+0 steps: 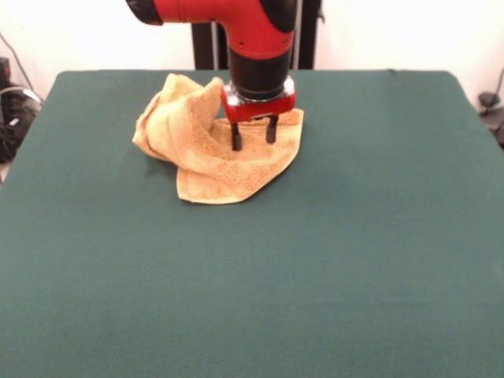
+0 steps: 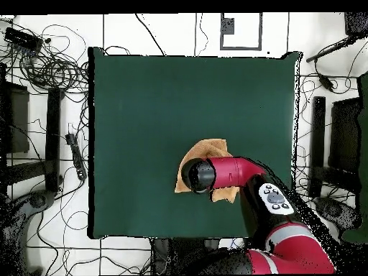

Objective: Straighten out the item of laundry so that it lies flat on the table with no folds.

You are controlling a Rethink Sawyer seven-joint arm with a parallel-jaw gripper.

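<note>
So the orange-tan towel (image 1: 216, 146) is sitting crumpled on the green surface (image 1: 315, 276), toward the 12 o'clock side of the front view and a bit left of centre. Its left part is bunched up into a raised lump, while the right part lies flatter, with a corner pointing toward 6 o'clock. The red arm (image 1: 256, 31) comes straight down over it, and the hand (image 1: 253, 138) has its two dark fingers (image 1: 235, 140) spread apart, tips down on the flatter cloth, not pinching any of it. From overhead, the arm hides most of the towel.
</note>
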